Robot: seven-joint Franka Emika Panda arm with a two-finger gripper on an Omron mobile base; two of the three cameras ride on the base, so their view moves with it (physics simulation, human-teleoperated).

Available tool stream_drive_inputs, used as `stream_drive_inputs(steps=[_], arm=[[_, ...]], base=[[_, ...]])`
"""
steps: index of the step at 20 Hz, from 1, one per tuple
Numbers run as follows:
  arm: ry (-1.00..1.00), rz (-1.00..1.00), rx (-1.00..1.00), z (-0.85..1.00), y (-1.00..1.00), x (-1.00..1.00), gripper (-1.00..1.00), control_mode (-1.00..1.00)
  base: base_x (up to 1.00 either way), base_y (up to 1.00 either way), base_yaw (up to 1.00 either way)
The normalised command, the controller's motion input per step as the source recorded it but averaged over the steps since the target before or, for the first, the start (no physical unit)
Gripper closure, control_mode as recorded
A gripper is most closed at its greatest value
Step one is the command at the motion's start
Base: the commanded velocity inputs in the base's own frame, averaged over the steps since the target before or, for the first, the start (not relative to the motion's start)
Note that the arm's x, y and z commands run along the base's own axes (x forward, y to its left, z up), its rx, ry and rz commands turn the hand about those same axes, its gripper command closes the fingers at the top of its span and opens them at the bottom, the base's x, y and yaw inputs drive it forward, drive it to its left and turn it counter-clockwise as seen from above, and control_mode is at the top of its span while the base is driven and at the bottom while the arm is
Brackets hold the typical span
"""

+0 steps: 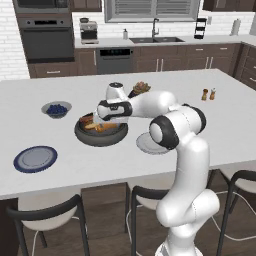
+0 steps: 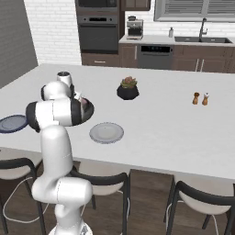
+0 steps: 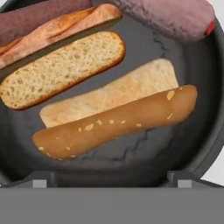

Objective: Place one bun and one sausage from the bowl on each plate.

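Note:
The wide dark-grey bowl point(image 1: 101, 136) sits mid-counter, and my gripper point(image 1: 101, 123) hangs low over its contents. In the hand view the bowl point(image 3: 205, 113) holds two split buns: one point(image 3: 61, 70) at upper left, one point(image 3: 118, 111) lying across the middle just above my fingertips point(image 3: 41, 179). A dark sausage point(image 3: 35, 15) lies at the top left and a pinkish sausage point(image 3: 170, 15) at the top right. My gripper point(image 3: 111, 179) is open, its tips wide apart with nothing between them. The blue-rimmed plate point(image 1: 35, 158) lies left of the bowl. The light-grey plate point(image 2: 106, 132) lies to its right.
A small bowl of blue berries point(image 1: 56, 109) stands behind the big bowl to the left. A black plant pot point(image 1: 141, 90) is behind it to the right. Salt and pepper shakers point(image 1: 208, 94) stand far right. Chairs point(image 1: 45, 220) line the counter's near edge.

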Motion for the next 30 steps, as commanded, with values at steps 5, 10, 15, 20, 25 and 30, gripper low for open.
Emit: stream_drive_inputs(steps=[5, 10, 15, 20, 25, 30], arm=[[-0.05, 0.0, 0.0, 0.01, 0.22, 0.04, -1.0, -1.0], [-0.06, 0.0, 0.01, 0.06, 0.03, 0.23, -1.0, -1.0], [-0.08, 0.0, 0.05, 0.0, 0.0, 0.25, -1.0, -1.0], [0.05, -0.01, 0.01, -0.01, 0.02, 0.2, -1.0, -1.0], [0.05, 0.0, 0.0, -0.08, 0.0, 0.0, -1.0, -1.0], [-0.01, -0.11, 0.02, -0.21, 0.0, -0.01, -1.0, -1.0]], base=[[0.0, 0.0, 0.0], [0.0, 0.0, 0.0], [0.0, 0.0, 0.0], [0.0, 0.0, 0.0], [0.0, 0.0, 0.0], [0.0, 0.0, 0.0]])
